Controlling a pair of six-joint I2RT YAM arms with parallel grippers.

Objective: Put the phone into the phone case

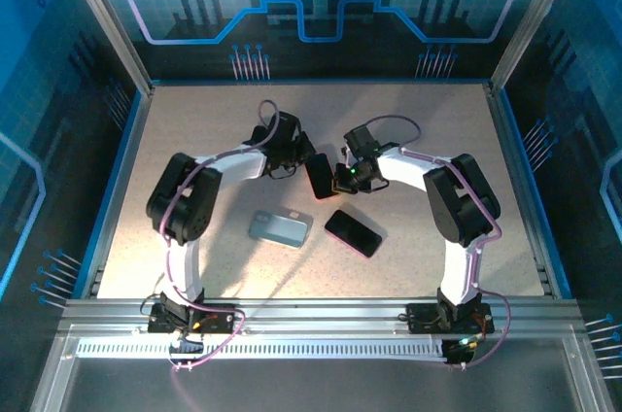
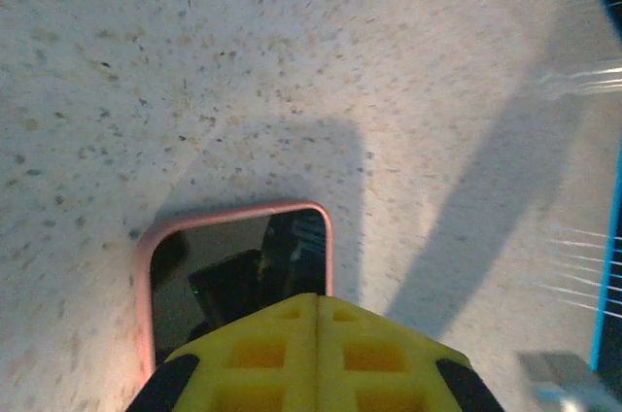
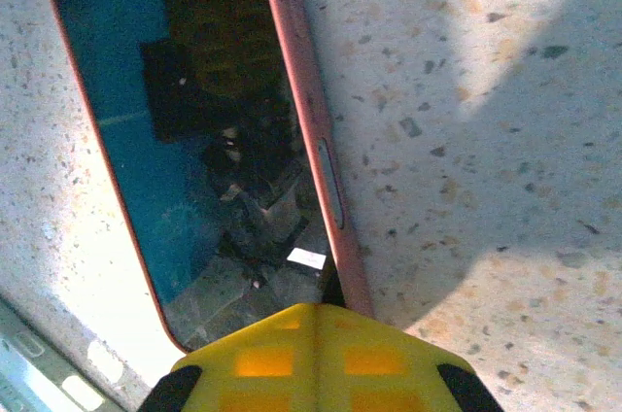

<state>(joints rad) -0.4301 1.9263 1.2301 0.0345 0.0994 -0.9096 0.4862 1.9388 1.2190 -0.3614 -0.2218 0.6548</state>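
A dark glossy phone [image 1: 319, 176] lies flat mid-table inside a pink rim that looks like the phone case [image 2: 233, 216]. In the left wrist view the phone's screen [image 2: 243, 257] mirrors the arm, and my left gripper [image 2: 318, 297] is shut, its yellow tips over the screen near one short end. From the top, the left gripper [image 1: 299, 163] sits at the phone's left. My right gripper [image 3: 316, 307] is shut too, its tips at the pink rim [image 3: 306, 130] along a long edge of the phone [image 3: 194, 140]. It stands at the phone's right [image 1: 340, 177]. Whether the tips touch the phone I cannot tell.
A light grey-blue case-like slab [image 1: 280, 228] lies nearer the arm bases, left of centre. A second black phone [image 1: 353, 232] lies to its right. The speckled table [image 1: 428, 130] is bounded by blue walls and metal posts.
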